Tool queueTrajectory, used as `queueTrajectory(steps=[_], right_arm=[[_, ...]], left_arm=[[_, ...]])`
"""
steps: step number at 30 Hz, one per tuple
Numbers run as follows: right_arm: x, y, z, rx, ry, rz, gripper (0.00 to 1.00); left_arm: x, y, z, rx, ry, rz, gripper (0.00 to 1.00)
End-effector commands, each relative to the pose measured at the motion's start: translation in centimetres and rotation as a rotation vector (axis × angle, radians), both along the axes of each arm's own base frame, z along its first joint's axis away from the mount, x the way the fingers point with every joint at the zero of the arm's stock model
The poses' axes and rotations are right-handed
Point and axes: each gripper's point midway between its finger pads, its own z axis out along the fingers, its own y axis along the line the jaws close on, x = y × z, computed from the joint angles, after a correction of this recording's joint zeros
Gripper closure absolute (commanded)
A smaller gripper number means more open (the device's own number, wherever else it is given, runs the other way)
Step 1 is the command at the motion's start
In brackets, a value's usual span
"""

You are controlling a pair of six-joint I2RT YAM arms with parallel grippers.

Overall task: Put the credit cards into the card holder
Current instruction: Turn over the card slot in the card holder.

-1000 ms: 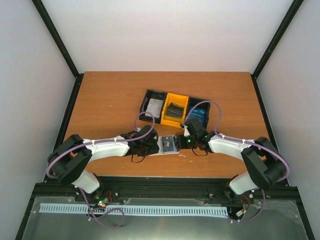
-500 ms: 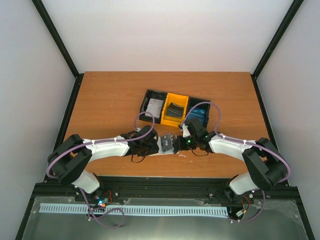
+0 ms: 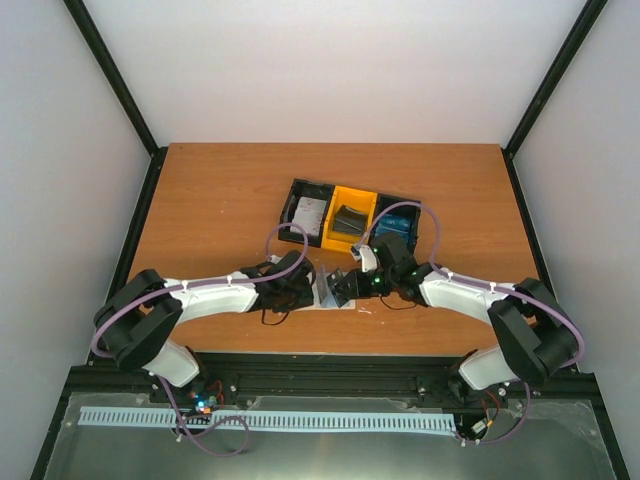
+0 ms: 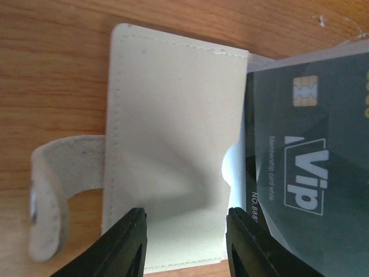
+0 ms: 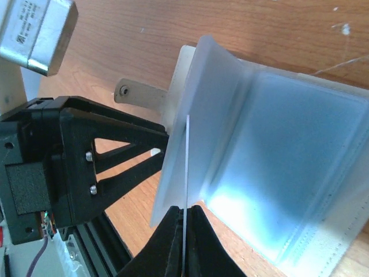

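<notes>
Where it all stands, the room: plain white wall panels [image 3: 330,70] on three sides, with black frame posts [image 3: 108,72] slanting up at the corners.
Surface: an orange-brown wooden table [image 3: 220,200] with visible grain, and pale scuff marks [image 5: 343,26] close to the work. A black metal rail [image 3: 330,370] runs along the near edge.
Arms: the white-and-black left arm [image 3: 210,297] and right arm [image 3: 455,290] bend inward and meet at the table's front middle.
Tray: a black-and-yellow three-compartment tray [image 3: 355,192] lies just behind the grippers. It holds a grey-white card [image 3: 310,213] in the left compartment, a dark card [image 3: 349,220] in the yellow middle one and a blue card [image 3: 396,233] in the right.
Card holder: the cream-beige stitched fold-over wallet [image 4: 173,133] lies flat on the wood between the two grippers, and its strap [image 4: 49,190] curls up at one side.
VIP card: a dark plastic card with a gold chip and white "Vip" lettering [image 4: 300,173] is held up at the holder by the right gripper. Whether it is inside a pocket cannot be told.
Leaf: a frosted translucent plastic leaf [image 5: 184,115] stands up from a clear sleeve [image 5: 288,161] that lies on the wood.
Left gripper [image 4: 185,216]: its fingers are spread partway over the holder's lower face and grip nothing. Contact with the holder cannot be told.
Right gripper [image 5: 185,210]: its fingers are pinched together on the dark VIP card.
</notes>
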Motion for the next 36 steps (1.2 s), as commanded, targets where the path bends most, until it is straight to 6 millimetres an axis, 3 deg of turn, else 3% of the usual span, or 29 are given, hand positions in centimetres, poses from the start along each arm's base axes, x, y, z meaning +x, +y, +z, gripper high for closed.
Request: queueTrajectory(steps=[1, 11, 16, 22, 31, 36], right_arm=[[-0.3, 1.2, 0.1, 0.044, 0.003, 0.051, 0.97], [-0.4, 3.7, 0.7, 0.082, -0.006, 0.095, 0.97], [-0.1, 4.4, -0.2, 0.048, 0.0, 0.093, 0.97], [0.7, 4.0, -1.6, -0.017, 0.017, 0.047, 0.97], [2.9, 1.5, -1.1, -0.093, -0.069, -0.144, 0.97], [3.1, 1.8, -1.8, -0.041, -0.013, -0.205, 0.97]], left_arm=[[0.7, 1.4, 1.5, 0.025, -0.036, 0.071, 0.61], [1.0, 3.4, 5.0, -0.013, -0.134, 0.159, 0.63], [1.1, 4.0, 5.7, -0.036, -0.162, 0.189, 0.62], [1.3, 3.4, 7.1, -0.124, -0.212, 0.158, 0.59], [1.1, 2.5, 6.2, -0.202, -0.194, 0.098, 0.54], [1.6, 1.3, 5.2, -0.217, -0.167, 0.037, 0.49]])
